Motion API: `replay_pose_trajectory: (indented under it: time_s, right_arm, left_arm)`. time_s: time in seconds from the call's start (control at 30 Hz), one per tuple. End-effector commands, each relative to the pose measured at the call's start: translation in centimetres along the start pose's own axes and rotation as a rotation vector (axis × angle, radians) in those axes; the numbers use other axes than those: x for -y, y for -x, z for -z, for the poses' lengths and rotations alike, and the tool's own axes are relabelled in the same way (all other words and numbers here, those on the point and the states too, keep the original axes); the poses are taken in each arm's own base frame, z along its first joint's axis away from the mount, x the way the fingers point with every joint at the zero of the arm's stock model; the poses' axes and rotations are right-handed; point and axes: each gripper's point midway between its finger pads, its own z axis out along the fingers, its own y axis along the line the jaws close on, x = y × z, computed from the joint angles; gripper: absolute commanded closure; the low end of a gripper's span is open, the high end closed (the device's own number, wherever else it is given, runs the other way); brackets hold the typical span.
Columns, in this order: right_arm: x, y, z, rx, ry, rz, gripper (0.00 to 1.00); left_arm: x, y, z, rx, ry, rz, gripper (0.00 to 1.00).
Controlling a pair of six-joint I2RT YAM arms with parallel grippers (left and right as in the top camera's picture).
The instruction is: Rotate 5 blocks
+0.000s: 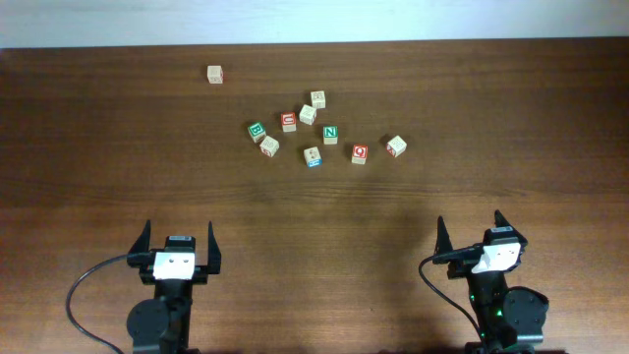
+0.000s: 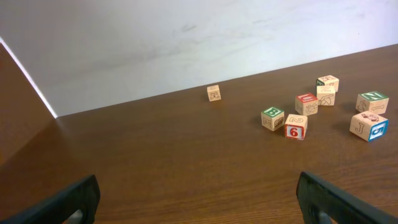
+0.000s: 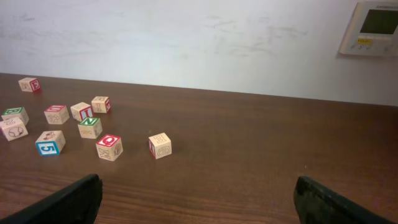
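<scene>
Left gripper [image 1: 179,229] and right gripper [image 1: 470,222] both spread wide, holding nothing, well apart from green N block [image 1: 330,134] and red Q block [image 1: 360,152].

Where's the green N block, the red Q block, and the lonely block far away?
green N block [image 1: 330,133], overhead view, on its green top face.
red Q block [image 1: 360,152], overhead view, on its red top face.
lonely block [image 1: 215,74], overhead view, on its pale top face.
</scene>
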Motion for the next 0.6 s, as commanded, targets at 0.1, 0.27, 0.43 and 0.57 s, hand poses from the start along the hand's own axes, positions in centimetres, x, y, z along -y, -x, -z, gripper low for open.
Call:
replay_pose_trajectory:
  time_s: [0.1, 0.27, 0.43, 0.57]
  right_arm:
    - [0.3, -0.3, 0.0, -0.003, -0.016, -0.002, 0.02]
    - [0.3, -0.3, 0.0, -0.003, -0.016, -0.002, 0.02]
    - [0.3, -0.3, 0.0, -0.003, -0.015, -0.002, 0.02]
    - [0.1, 0.2, 0.0, 0.019, 0.000, -0.017, 0.02]
  left_arm:
    - [-0.2, 0.3, 0.0, 0.021, 0.008, -0.015, 0.01]
    - [-0.2, 0.3, 0.0, 0.021, 0.008, -0.015, 0.01]
    - [-0.2, 0.7, 0.1, 0.022, 0.008, -0.015, 0.01]
    - [-0.4, 1.5, 0.3, 0.009, 0.005, -0.015, 0.01]
